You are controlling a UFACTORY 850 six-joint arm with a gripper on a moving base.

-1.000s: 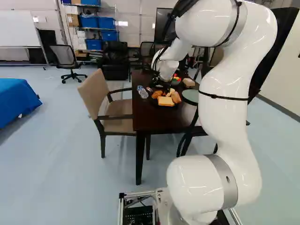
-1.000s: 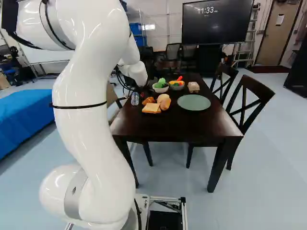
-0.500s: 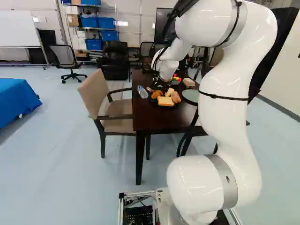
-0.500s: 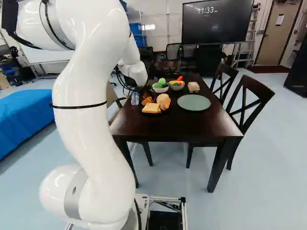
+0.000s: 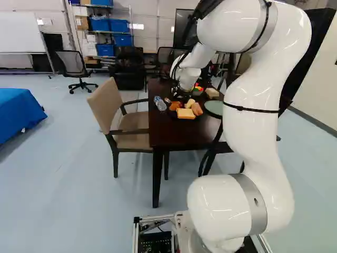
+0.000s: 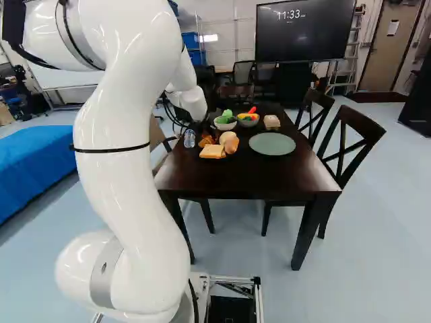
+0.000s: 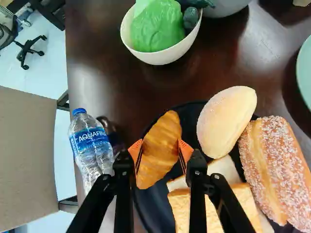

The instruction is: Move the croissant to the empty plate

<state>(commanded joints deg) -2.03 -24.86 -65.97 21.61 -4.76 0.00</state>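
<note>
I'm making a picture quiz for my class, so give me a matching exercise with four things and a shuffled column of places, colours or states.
1. Croissant
2. Bottle
3. Pale green plate
4. Black plate

A. Bare
B. Under the bread slices
C. Between the gripper's orange pads
D. Blue-capped

Pairs: 1-C, 2-D, 3-A, 4-B
</note>
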